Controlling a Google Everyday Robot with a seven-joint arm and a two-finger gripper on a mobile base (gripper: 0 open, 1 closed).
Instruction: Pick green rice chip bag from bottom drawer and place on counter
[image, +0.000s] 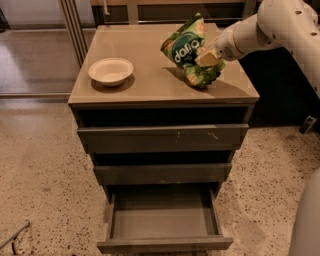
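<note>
Above counter (145, 65), gripper (207, 58) grips green rice chip bag (182, 47), upright

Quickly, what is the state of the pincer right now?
Pincer: closed on the green rice chip bag, above the right side of the counter.

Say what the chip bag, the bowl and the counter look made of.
Green rice chip bag, in the gripper above the counter's right side: likely plastic film, crinkled, shiny. Bowl: matte, perhaps paper pulp. Counter: glossy tan, perhaps laminate; reflects light.
</note>
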